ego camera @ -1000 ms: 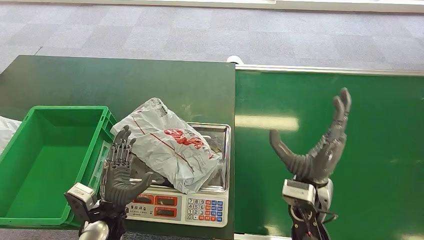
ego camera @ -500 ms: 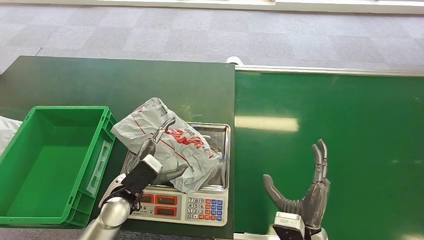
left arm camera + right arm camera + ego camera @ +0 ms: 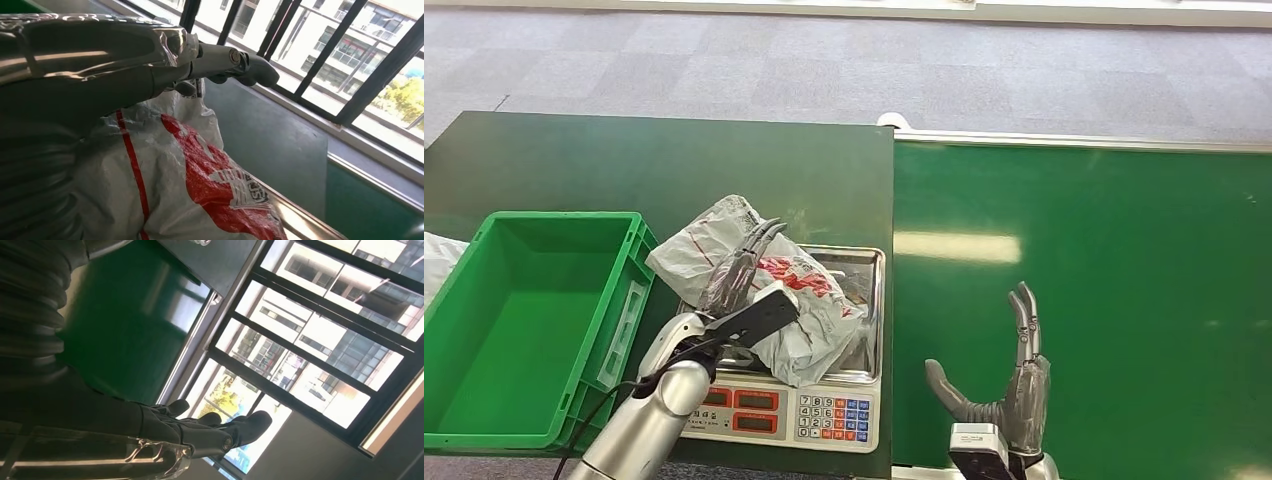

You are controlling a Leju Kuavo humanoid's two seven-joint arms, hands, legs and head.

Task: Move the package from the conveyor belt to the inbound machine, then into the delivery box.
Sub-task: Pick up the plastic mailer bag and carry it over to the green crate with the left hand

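Note:
The package (image 3: 819, 305), a grey-white plastic mail bag with red print, lies on the steel tray (image 3: 871, 262) of the weighing machine, its left end hanging over the tray's edge. My left hand (image 3: 739, 285) lies across the top of the bag with its fingers stretched forward and the thumb spread to the right; it holds nothing. In the left wrist view the fingers (image 3: 220, 57) reach out straight just above the package (image 3: 200, 185). My right hand (image 3: 1009, 400) stands open, fingers pointing up, low over the green conveyor belt (image 3: 1084, 280), empty.
A green plastic crate (image 3: 524, 320) stands empty left of the machine, close to the bag's left end. The machine's keypad and displays (image 3: 834, 415) face me. A white bag (image 3: 434, 262) shows at the far left edge. The dark green table (image 3: 654, 160) extends behind.
My left hand has swung from beside the crate forward onto the package. My right hand has dropped from mid-belt height toward the front edge, still spread.

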